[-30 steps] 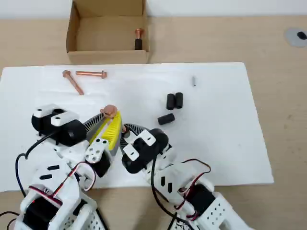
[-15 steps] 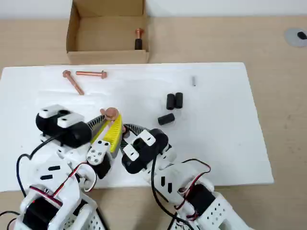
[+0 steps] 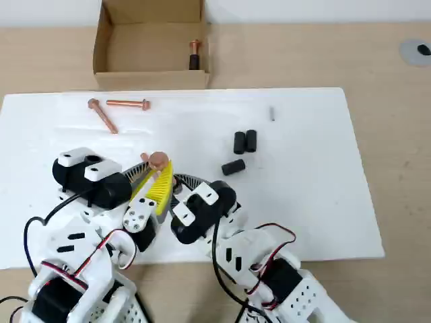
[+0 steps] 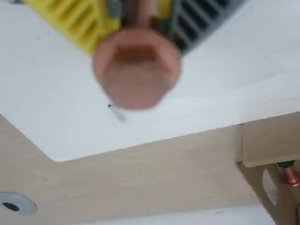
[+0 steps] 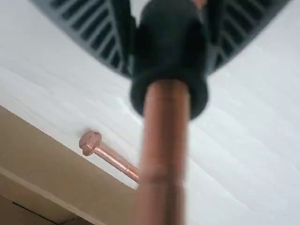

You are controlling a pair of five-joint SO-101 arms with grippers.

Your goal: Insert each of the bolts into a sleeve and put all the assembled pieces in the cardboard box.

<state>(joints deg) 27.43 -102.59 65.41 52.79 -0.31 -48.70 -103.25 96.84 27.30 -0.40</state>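
The bolt (image 4: pixel 136 70) is clamped tight in the left gripper (image 3: pixel 152 173), its shank at the mouth of the black sleeve (image 5: pixel 168 51), which the right gripper (image 3: pixel 177 183) pinches, over the white sheet (image 3: pixel 303 202). Two loose bolts (image 3: pixel 126 103) and three spare sleeves (image 3: pixel 239 142) lie farther off. One assembled piece (image 3: pixel 194 55) stands in the cardboard box (image 3: pixel 101 47).

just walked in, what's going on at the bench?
The left tool holds a copper bolt and the right tool holds a black sleeve. The bolt's shank meets the sleeve's open end above the white sheet, so they are mid-assembly. One assembled piece stands in the cardboard box. Three loose bolts and three loose sleeves lie on the sheet.
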